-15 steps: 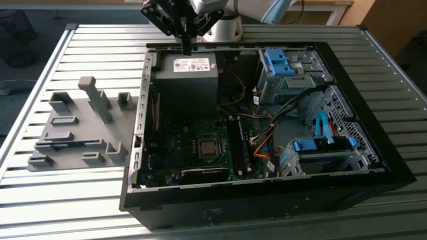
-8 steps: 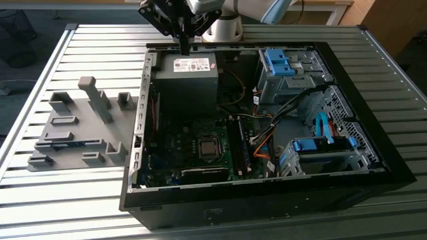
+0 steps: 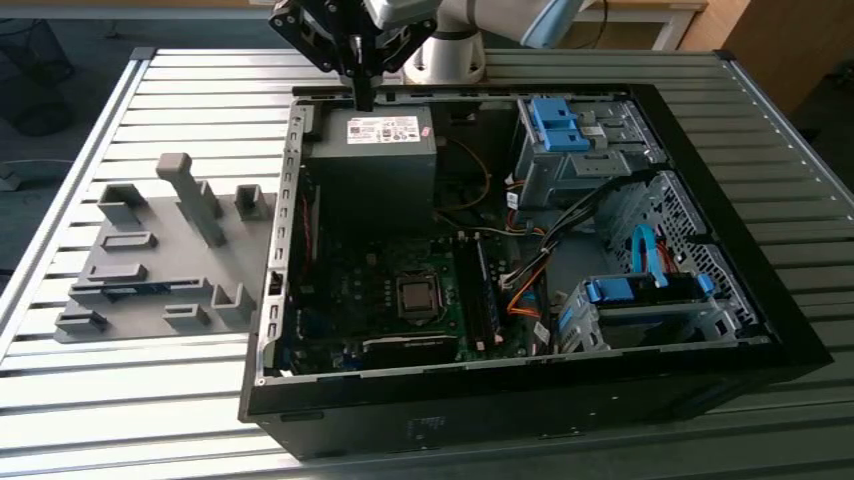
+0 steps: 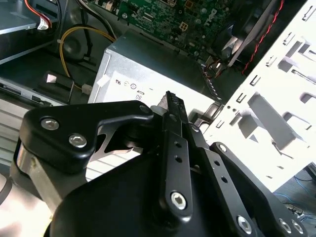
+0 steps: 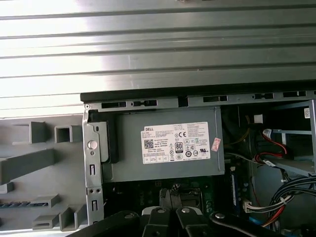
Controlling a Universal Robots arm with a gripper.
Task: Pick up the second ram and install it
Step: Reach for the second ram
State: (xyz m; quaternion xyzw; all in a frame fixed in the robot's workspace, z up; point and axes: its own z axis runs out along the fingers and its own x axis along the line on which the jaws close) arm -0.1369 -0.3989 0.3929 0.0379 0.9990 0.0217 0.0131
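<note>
The second ram [image 3: 134, 291] is a thin stick with a bluish sheen. It lies in a slot of the grey holder plate [image 3: 147, 225] at the exterior view's left, beside the open computer case [image 3: 534, 390]. In the first wrist view the ram [image 5: 22, 203] shows as a bluish strip in its grey block. My gripper [image 3: 363, 98] hangs above the case's far edge, over the power supply [image 3: 374, 150], well away from the ram. Its black fingers [image 5: 165, 195] stand close together with nothing between them. Another memory stick [image 3: 478, 290] stands in the motherboard.
The case lies open on a slatted metal table [image 3: 200, 90]. Inside are the motherboard [image 3: 400, 300], orange and black cables [image 3: 527, 290] and blue drive brackets [image 3: 554, 125]. Upright grey blocks [image 3: 194, 195] rise from the holder plate.
</note>
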